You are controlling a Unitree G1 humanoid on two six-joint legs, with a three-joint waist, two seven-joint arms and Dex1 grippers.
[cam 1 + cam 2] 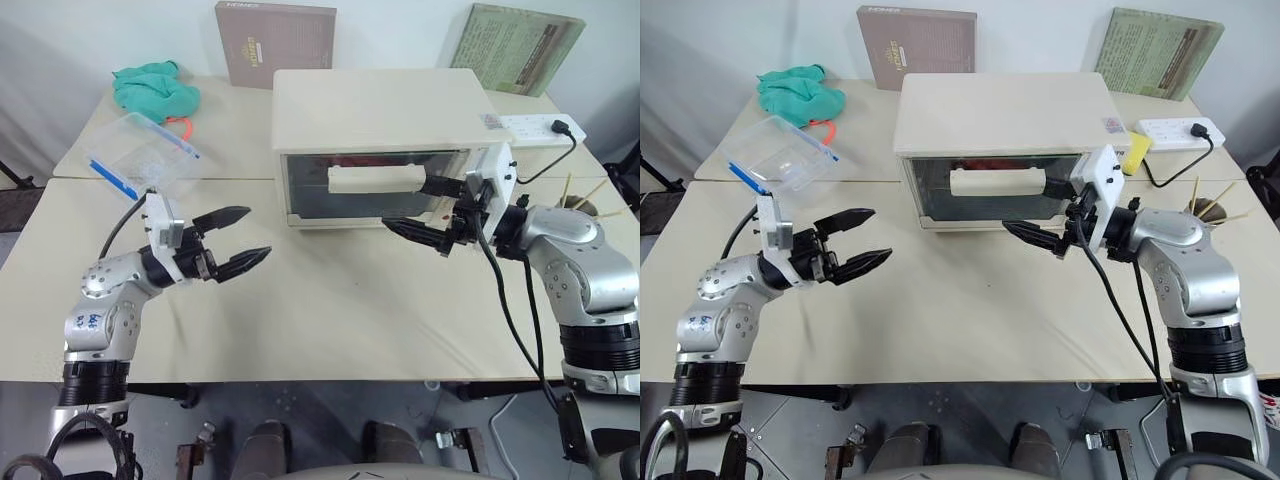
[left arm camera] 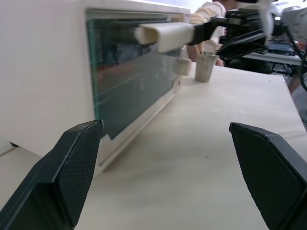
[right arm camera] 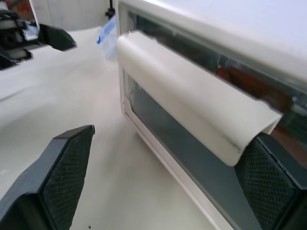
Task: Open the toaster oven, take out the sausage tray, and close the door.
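oven (image 1: 375,110) front faces robot, door (image 1: 370,188) shut, handle (image 1: 372,179) bar lying l-r, r gripper (image 1: 428,210) wide at handle's r end, l gripper (image 1: 240,238) wide, empty

Left gripper (image 1: 238,238) hovers near-left, fingers spread wide; right gripper (image 1: 428,212) reaches leftward, jaws apart too.
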